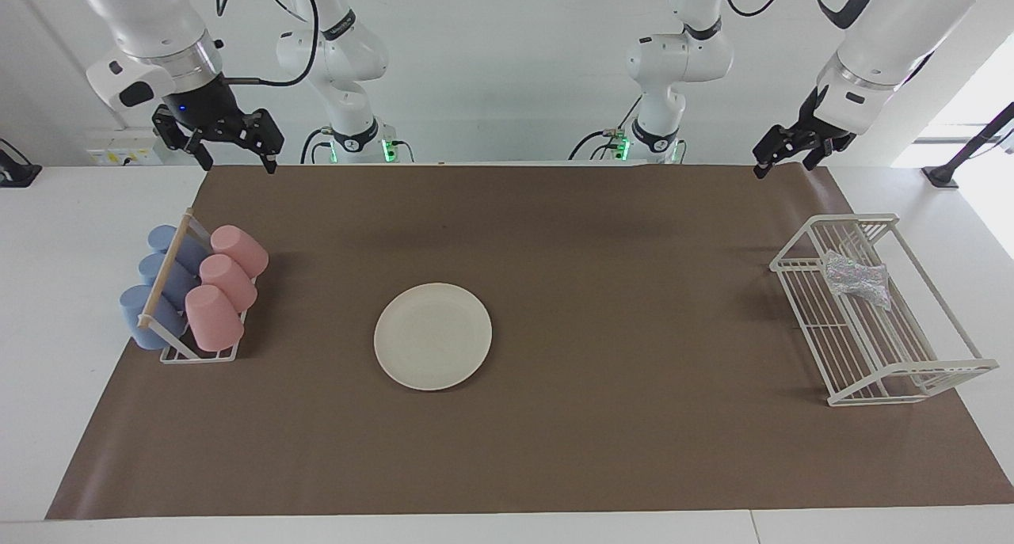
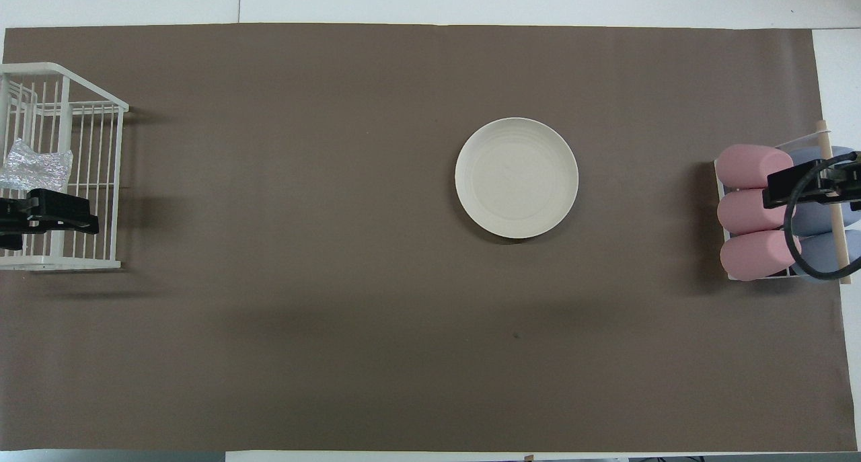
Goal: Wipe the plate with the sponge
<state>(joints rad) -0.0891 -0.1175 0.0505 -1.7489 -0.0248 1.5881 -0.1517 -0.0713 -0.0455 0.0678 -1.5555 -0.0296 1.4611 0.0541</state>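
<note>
While the sponge (image 1: 855, 279) lies in the white wire rack (image 1: 911, 370) at the left arm's end of the table, we judge the job either wholly ahead of us or already wrapped up, and the scene alone cannot settle which. The cream-white plate (image 1: 432, 336) sits flat on the brown mat (image 1: 618, 449) near the middle of the table, well apart from the rack, and we see no mark, smear or wetness on it that would tell us whether it has been wiped. Our left gripper (image 1: 786, 155) hangs high over the mat's edge by the robots, near the rack but clear of it; its fingers stand apart and hold nothing. In the overhead view it covers the rack's nearer part, just beside the sponge, yet the facing view shows it well above both. Our right gripper (image 1: 231, 142) waits high over the mat's corner at the right arm's end, also spread open and empty, above the cup rack (image 1: 198, 354) where three pink cups (image 1: 222, 287) and three blue cups (image 1: 158, 279) lie in rows. If the wipe is still to come, we would need to lower onto the sponge, pinch it at its waist, carry it to the plate and rub it across the face.
</note>
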